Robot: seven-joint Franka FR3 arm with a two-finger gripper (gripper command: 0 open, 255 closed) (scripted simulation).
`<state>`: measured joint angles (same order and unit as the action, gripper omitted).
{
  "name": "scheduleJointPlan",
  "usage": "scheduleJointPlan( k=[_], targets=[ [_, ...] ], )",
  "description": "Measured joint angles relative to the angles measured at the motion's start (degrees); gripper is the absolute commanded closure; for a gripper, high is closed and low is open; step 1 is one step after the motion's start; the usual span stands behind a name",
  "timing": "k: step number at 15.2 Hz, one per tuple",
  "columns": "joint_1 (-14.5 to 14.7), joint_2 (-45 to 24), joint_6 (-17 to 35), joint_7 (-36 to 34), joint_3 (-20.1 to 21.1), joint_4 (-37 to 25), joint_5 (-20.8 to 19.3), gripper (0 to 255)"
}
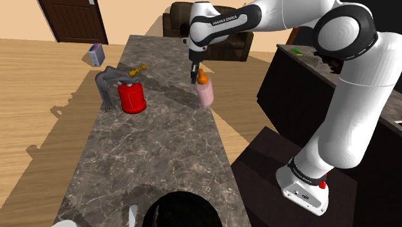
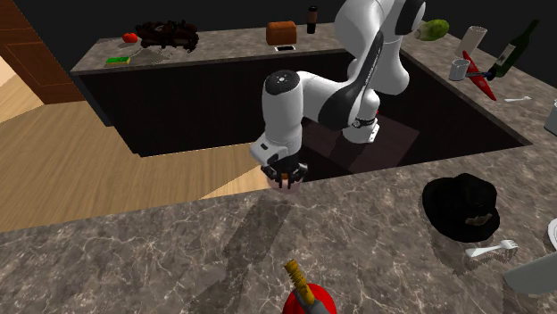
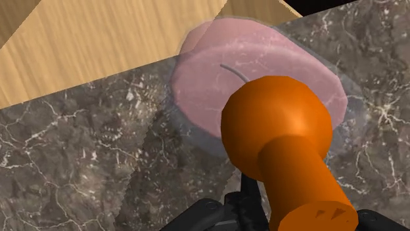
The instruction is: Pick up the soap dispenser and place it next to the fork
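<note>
Desk (image 1: 161, 148): long slab with a dark grey marble pattern, running away from you in the shoulder view, with wooden floor on that view's left.
Arm (image 1: 348, 77): white with dark joints. It rises from the stand at the shoulder view's lower right and bends over towards the desk's edge on that view's right.
Hat (image 2: 460, 207): black, lying on the desk at the second exterior view's right, well apart from the gripper.
Red canister (image 1: 132, 98): stands upright on the desk with a yellow-orange fitting on top, near the far end in the shoulder view.
Soap dispenser (image 1: 205, 94): pink translucent body with an orange pump head. You find it at the desk's edge directly under the gripper (image 1: 195, 76), its body leaning a little. You cannot tell whether its base touches the desk.
Fork (image 2: 490, 252): pale utensil lying flat on the desk just beside the hat, well apart from the soap dispenser.
Fingers (image 3: 204, 213): black, closed on the orange pump head, which sits clasped between them in the wrist view.
</note>
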<state>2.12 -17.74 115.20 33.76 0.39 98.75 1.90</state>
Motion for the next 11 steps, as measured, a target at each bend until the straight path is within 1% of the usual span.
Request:
scheduleJointPlan(
  k=[11],
  targets=[
    [0.0, 2.1, -7.9, -0.2, 0.0, -5.8, -0.1, 255]
  ],
)
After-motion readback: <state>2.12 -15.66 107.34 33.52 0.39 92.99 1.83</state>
